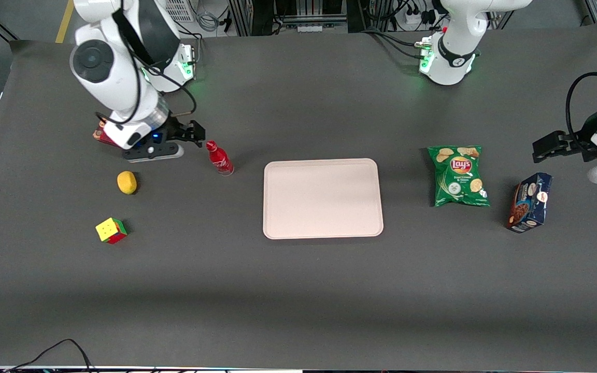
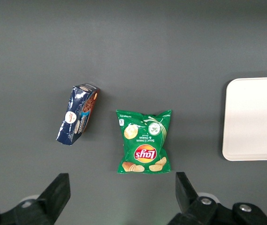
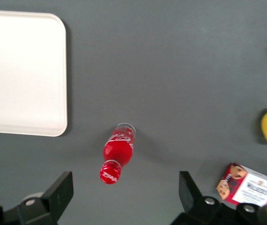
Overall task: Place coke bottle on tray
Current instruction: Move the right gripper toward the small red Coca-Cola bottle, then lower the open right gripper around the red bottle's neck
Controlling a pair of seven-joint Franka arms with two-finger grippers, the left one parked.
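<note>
Red and slim, the bottle (image 1: pixel 219 158) stands upright on the table, near the tray (image 1: pixel 323 198). The gripper (image 1: pixel 195 132) hangs just beside its cap, holding nothing. A lemon (image 1: pixel 127 182) sits nearer the camera. In the wrist view, the 2 fingers (image 3: pixel 61 188) are wide apart with the bottle (image 3: pixel 117 153) between them, lower down.

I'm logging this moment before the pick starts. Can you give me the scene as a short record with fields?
coke bottle: upright on the table, not yet on the tray
tray: bare, beside the bottle
gripper: open, above the table close to the bottle, holding nothing
lemon: nearer the front camera than the gripper
cube: nearer the front camera than the lemon
chips bag: toward the parked arm's end
</note>
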